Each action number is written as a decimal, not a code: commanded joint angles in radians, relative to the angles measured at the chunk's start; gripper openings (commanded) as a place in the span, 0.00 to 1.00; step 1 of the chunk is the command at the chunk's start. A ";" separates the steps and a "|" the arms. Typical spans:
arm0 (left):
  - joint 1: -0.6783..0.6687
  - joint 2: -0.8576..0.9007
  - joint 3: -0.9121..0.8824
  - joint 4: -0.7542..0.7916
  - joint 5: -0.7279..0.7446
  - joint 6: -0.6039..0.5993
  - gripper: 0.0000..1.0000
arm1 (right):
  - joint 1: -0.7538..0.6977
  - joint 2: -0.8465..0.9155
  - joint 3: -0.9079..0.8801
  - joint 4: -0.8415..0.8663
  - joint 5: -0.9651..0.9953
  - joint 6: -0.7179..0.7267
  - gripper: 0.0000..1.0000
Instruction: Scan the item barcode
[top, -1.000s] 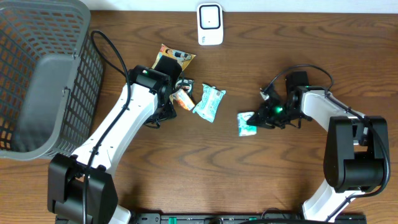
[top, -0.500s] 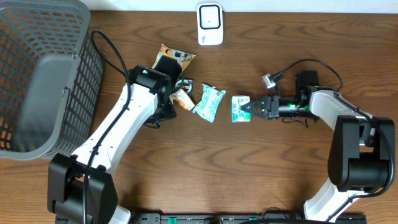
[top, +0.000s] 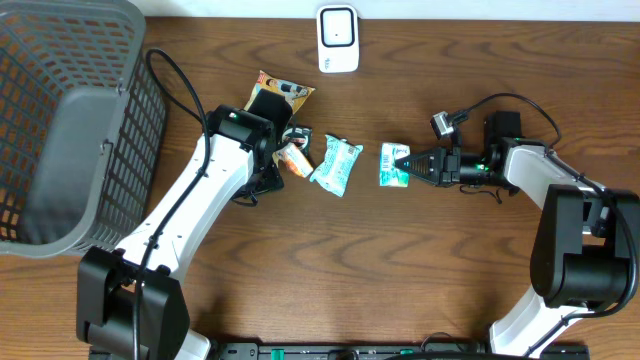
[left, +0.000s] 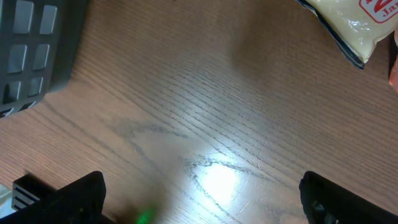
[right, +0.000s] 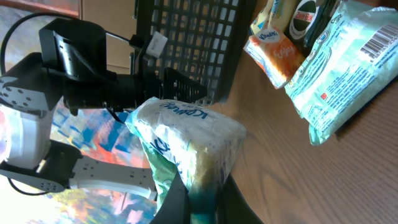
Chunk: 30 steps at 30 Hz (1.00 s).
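Raised higher since a second ago, the green-and-white crinkled plastic packet is pinched in the right claw, and its barcode is judged due for presenting to the white boxy scanner well beyond and left of that claw.

Print on the packet is unreadably small overhead.

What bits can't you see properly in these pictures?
Green packet: overhead, its print is too small to read; in the right wrist view, the right gripper covers its bottom end.
Left gripper: the left wrist view shows only fingertips, cut off at the bottom edge.
Orange packet: overhead, partly under the left arm.
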<state>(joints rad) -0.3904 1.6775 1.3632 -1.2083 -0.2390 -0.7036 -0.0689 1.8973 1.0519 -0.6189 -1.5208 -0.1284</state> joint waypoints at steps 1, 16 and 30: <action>0.003 -0.005 -0.006 -0.006 -0.016 -0.009 0.98 | -0.002 0.005 0.016 -0.002 -0.042 0.031 0.01; 0.003 -0.005 -0.006 -0.006 -0.016 -0.009 0.98 | -0.001 0.005 0.016 -0.024 -0.041 -0.006 0.01; 0.003 -0.005 -0.006 -0.006 -0.016 -0.009 0.98 | 0.027 0.005 0.016 -0.014 -0.041 -0.083 0.01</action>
<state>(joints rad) -0.3904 1.6775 1.3632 -1.2083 -0.2390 -0.7036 -0.0463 1.8973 1.0519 -0.6369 -1.5272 -0.1570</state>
